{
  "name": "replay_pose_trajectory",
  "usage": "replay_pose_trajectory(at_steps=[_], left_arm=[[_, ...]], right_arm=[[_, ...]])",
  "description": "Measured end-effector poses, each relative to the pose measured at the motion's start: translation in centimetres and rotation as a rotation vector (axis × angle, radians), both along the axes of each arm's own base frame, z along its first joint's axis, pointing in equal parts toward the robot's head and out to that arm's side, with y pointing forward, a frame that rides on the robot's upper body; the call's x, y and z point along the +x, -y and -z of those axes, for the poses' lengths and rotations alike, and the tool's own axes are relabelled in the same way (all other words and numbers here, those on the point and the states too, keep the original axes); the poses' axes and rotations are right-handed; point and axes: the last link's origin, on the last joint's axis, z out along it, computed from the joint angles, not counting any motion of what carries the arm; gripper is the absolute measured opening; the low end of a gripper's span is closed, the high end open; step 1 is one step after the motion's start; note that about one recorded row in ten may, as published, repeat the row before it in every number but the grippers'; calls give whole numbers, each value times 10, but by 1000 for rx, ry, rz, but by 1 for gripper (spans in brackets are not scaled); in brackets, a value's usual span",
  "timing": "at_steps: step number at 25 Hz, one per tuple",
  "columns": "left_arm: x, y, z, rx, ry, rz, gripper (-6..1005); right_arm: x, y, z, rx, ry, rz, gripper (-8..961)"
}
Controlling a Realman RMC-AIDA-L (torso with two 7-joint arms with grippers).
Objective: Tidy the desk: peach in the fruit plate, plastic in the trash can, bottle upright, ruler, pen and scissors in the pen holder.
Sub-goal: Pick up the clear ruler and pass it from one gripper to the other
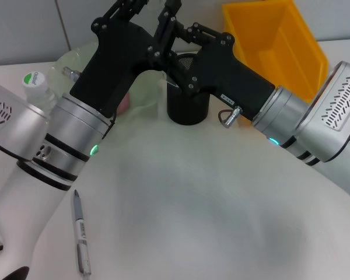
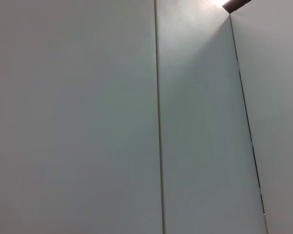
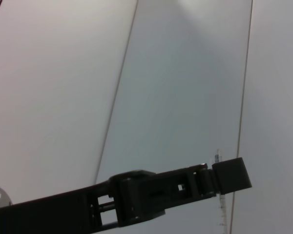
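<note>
Both grippers are raised close together at the back of the desk, the left one's tips cut off by the head view's top edge: left gripper (image 1: 130, 7), right gripper (image 1: 170, 10). The black pen holder (image 1: 188, 108) stands right below them. The left gripper holds a clear ruler (image 1: 163, 93) up in the air between the grippers; its tip (image 3: 219, 195) shows in the right wrist view beside a black gripper part (image 3: 176, 195). A pen (image 1: 80, 239) lies on the desk at the front left. The peach (image 1: 123, 105) lies in the pale green fruit plate (image 1: 76, 61). The bottle (image 1: 36, 86) stands upright at the left.
The yellow trash can (image 1: 274, 41) stands at the back right. The left arm's forearm (image 1: 64, 140) crosses the left side over the plate; the right arm's forearm (image 1: 291, 122) crosses the right side. The left wrist view shows only the wall panels (image 2: 88, 117).
</note>
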Motion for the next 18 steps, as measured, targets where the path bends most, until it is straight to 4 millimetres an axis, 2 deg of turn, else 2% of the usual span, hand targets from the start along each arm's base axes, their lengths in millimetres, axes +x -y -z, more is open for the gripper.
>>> replay_pose_trajectory(at_steps=[6,11,18], left_arm=[[0,1,1,-4,-2,1,488],[-1,2,2,-6,-4,0,492],[-1,2,2,-8,-5,0,496]], right_arm=[[-1,1,1,-2,1,-2,458],[-1,0,1,0,-4,1,213],[-2,-1,0,5,-10,4,141]])
